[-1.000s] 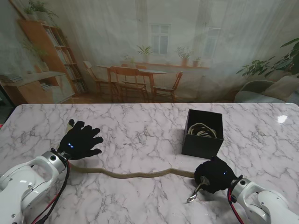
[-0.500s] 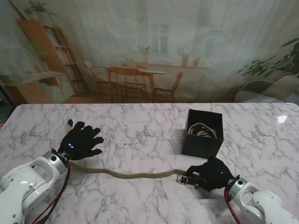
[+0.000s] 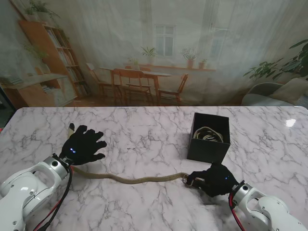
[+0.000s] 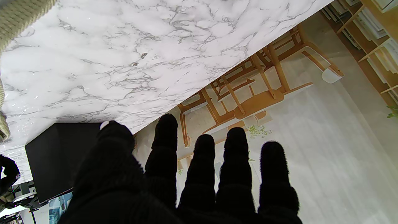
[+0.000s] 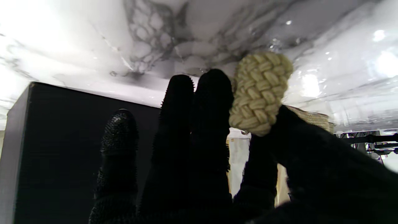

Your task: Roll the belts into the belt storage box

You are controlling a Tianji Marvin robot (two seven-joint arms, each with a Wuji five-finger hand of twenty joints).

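Right hand (image 3: 215, 179) grips the woven belt's (image 3: 139, 179) buckle end so we can start the roll; left hand (image 3: 83, 145), fingers spread, hovers above the far end w/ nothing gripped, box (image 3: 208, 137) close by.

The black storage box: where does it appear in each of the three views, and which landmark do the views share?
Stand view: the black storage box stands open on the marble table, right of centre, just beyond the right hand.
Left wrist view: a black box side shows at the picture's left edge, beyond the thumb.
Right wrist view: its dark wall fills the picture's left, behind the fingers.
Shared landmark: the braided belt, seen in all three.
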